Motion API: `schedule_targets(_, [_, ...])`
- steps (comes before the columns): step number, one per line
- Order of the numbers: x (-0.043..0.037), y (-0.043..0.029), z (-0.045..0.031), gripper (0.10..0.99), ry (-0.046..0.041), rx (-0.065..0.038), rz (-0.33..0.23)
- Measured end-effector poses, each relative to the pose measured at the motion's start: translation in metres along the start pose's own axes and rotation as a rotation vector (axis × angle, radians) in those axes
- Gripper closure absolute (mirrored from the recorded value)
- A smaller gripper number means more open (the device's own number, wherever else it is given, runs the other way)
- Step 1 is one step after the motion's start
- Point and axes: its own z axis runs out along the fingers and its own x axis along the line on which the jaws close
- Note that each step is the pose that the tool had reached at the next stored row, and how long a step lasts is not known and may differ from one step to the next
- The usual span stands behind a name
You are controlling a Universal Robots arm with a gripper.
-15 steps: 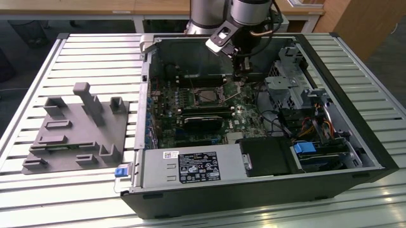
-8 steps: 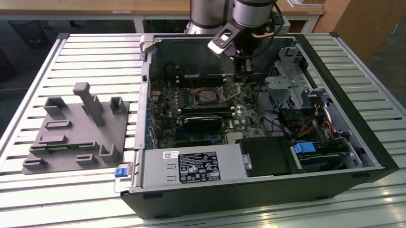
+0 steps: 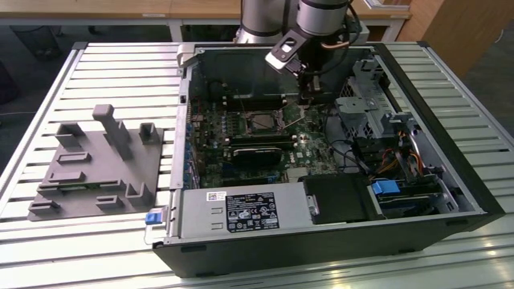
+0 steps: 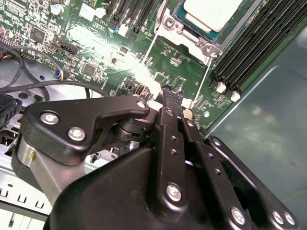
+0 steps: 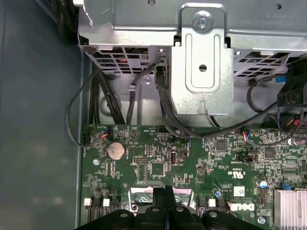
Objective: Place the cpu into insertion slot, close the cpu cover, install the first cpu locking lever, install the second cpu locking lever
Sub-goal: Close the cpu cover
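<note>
The open computer case (image 3: 321,253) holds the cpu (image 4: 211,12), seated in the insertion slot (image 4: 192,23). Just beside the slot, the hand (image 4: 169,93) hovers, fingers pressed together, nothing visibly gripped.

Green circuit board (image 5: 158,165) speckled with small black chips; silvery-grey cpu (image 4: 211,10) framed by the dull silver cpu cover (image 4: 180,37); black memory slots (image 4: 249,43); matte black gripper (image 4: 169,93) with silver screws; grey moulded fixture (image 3: 96,162) on a pale, ribbed metal table (image 3: 120,66); blue latch (image 3: 154,217).
</note>
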Motion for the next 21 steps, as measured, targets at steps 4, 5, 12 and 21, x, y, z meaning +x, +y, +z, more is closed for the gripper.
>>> schedule_targets(4, [0.0001,0.0058,0.0017,0.980,0.0000,0.001,0.000])
schedule_targets(5, [0.0001,0.0084,0.0024,0.980,0.0001,0.001,0.000])
schedule_targets(12, [0.0015,0.0179,0.0064,0.980,0.0000,0.007,0.000])
schedule_targets(21, [0.0024,0.0251,0.0121,0.980,0.0000,0.011,0.000])
